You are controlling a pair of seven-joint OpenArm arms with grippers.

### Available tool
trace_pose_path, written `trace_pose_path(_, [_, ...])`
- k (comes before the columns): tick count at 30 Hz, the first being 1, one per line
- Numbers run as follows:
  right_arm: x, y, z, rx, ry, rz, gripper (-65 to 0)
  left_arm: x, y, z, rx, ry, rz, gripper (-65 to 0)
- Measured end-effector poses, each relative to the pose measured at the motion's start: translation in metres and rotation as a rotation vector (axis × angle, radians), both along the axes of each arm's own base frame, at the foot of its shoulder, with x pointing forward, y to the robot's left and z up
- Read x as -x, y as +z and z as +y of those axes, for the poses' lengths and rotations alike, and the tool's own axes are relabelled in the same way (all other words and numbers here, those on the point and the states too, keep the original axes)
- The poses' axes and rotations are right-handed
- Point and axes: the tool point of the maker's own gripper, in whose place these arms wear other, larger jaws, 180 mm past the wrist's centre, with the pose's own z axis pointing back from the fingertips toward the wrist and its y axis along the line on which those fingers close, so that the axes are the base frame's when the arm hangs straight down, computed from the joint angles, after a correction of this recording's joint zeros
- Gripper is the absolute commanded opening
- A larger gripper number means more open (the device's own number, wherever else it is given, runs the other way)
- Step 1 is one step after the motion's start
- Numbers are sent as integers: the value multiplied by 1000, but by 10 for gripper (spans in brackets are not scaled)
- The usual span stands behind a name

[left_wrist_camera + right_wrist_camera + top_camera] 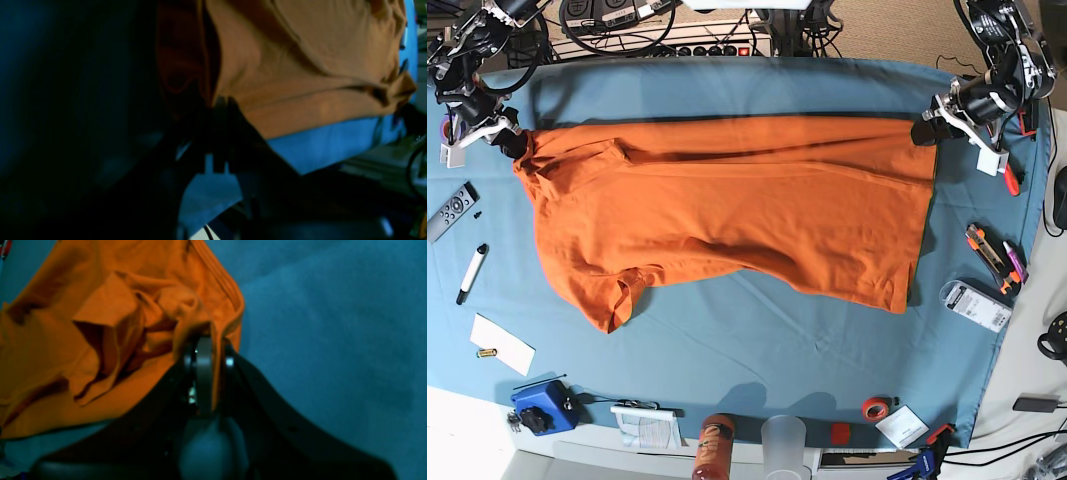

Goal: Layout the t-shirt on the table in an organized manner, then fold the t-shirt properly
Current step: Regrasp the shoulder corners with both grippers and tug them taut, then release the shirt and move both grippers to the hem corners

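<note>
The t-shirt lies stretched wide across the far half of the worktop, pulled taut along its far edge between my two arms, with its near edge sagging unevenly and one sleeve drooping toward 7 o'clock. My right end effector sits at the shirt's 9 o'clock corner, and in the right wrist view it is clenched on a bunched fold of orange cloth beside the ribbed hem. My left end effector is at the shirt's 2 o'clock corner; in the left wrist view it is dark and blurred, but it is closed tight on the shirt's edge, with the cloth fanning away from it over the blue cover. Outward from the shirt, a remote and a marker pen lie at 9 o'clock, with a white card toward 8. Along the near edge stand a blue box, an orange-brown can and a clear cup, and a small red tape roll lies at 5 o'clock. Some hand tools rest at 3 o'clock.
</note>
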Motion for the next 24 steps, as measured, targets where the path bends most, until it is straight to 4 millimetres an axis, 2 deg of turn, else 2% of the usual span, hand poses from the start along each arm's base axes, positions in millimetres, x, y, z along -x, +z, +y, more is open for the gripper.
trace_pose_path(2, [1, 0, 1, -3, 3, 4, -647, -1, 2, -1, -10, -22, -22, -571])
trace_pose_path(5, [6, -3, 1, -4, 23, 44, -540, 0, 0, 0, -17, -25, -17, -480])
trace_pose_path(8, [5, 11, -6, 2, 61, 39, -536, 0, 2, -1, -20, -26, -20, -467])
trace_pose_path(12, [-11, 56, -28, 22, 56, -104, -536, -6, 16, 0, -63, -43, -65, -467])
trace_pose_path(16, [-16, 70, -42, 50, 23, -138, -536, -18, 35, 7, -165, -40, -145, -467])
trace_pose_path(19, [-33, 83, -42, 57, 31, -186, -536, -32, 54, 14, -239, -13, -233, -442])
trace_pose_path(22, [-57, 94, -41, 109, 69, -191, -536, -45, 58, 24, -317, -8, -247, -369])
trace_pose_path(24, [-80, 98, -38, 169, 86, -198, -536, -53, 59, 34, -380, 5, -245, -357])
